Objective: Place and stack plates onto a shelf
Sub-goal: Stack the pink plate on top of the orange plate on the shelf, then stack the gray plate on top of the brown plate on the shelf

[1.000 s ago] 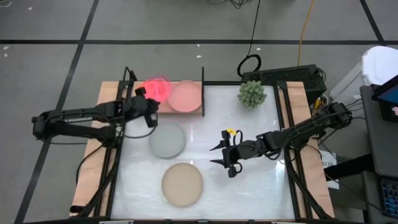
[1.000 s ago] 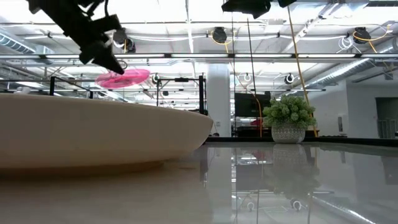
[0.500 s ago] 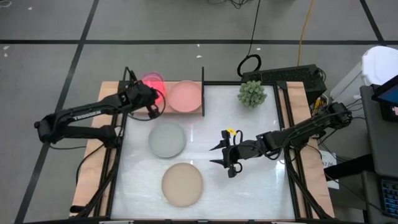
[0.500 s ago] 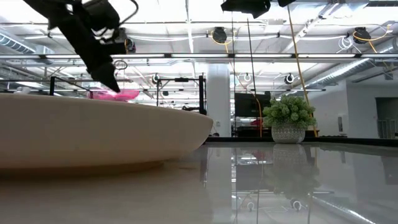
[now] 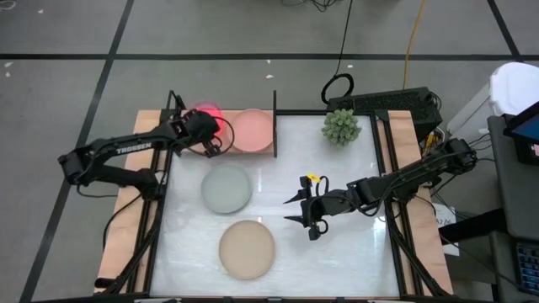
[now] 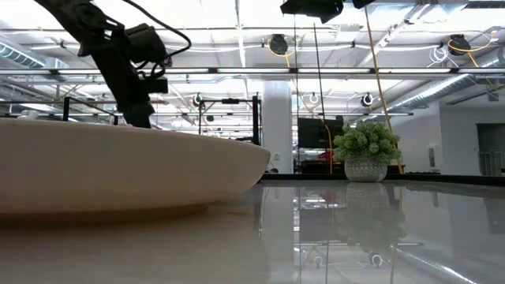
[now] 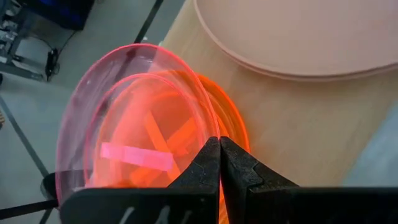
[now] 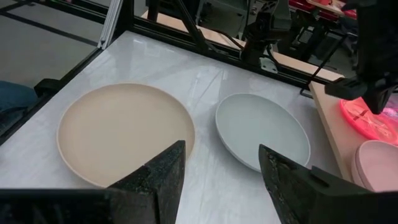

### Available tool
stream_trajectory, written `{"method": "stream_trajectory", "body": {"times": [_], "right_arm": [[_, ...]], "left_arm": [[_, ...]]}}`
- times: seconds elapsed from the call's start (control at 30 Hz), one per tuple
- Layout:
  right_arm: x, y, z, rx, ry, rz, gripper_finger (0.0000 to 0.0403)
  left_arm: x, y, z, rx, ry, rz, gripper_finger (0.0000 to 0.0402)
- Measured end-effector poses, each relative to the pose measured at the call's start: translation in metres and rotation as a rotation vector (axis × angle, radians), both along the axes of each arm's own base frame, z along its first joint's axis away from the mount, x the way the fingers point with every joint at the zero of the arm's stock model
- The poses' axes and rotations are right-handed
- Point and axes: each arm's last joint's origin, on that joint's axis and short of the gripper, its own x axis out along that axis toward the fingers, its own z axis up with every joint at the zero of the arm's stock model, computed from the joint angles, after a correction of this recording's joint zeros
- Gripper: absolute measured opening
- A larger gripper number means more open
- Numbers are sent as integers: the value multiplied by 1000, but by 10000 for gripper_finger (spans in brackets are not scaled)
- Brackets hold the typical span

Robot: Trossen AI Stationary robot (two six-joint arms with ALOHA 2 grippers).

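Observation:
My left gripper is at the left end of the wooden shelf, shut on a translucent neon pink plate. That plate sits over neon orange plates on the board. A stack of pale pink plates lies flat on the shelf beside them. A grey-green plate and a beige plate lie flat on the white tabletop. My right gripper hangs open and empty over the table's middle, to the right of those two plates. My left gripper pinches the pink plate's rim between its two shut fingers, on the side nearest the arm. The fingers slant down from the table's left. The plate lies a little tilted over the orange plates; whether it rests on them I cannot tell.
A spiky green plant in a pot stands at the table's far right. Thin black uprights stand at the shelf's ends. In the low view the beige plate fills the foreground and hides the shelf board.
My left gripper has gone down and a little toward the table's far edge with the pink plate. The plate has sunk from well above the shelf down over the orange plates, and in the low view it has dropped out of sight behind the beige plate.

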Motion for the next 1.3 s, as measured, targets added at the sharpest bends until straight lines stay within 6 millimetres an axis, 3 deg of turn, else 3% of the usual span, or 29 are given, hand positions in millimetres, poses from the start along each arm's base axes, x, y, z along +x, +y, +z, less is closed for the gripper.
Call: {"method": "stream_trajectory", "body": {"times": [0.2, 0.33, 0.7, 0.8, 1.03, 1.3], "right_arm": [[0, 0, 0, 0, 0, 0, 185], [0, 0, 0, 0, 0, 0, 185], [0, -1, 0, 27, 0, -14, 184], [7, -1, -5, 29, -8, -22, 184], [36, -8, -42, 52, 38, 1, 159], [51, -8, -72, 116, 95, 58, 131]], "left_arm": [[1, 4, -6, -22, 10, 16, 12], [3, 4, -10, -98, -18, -15, 40], [0, -4, -4, -98, -56, 47, 105], [-1, -18, 3, -154, -98, 1, 107], [-3, -65, 19, -397, -231, -193, 108], [0, -132, 25, -491, -200, -476, 108]]}}
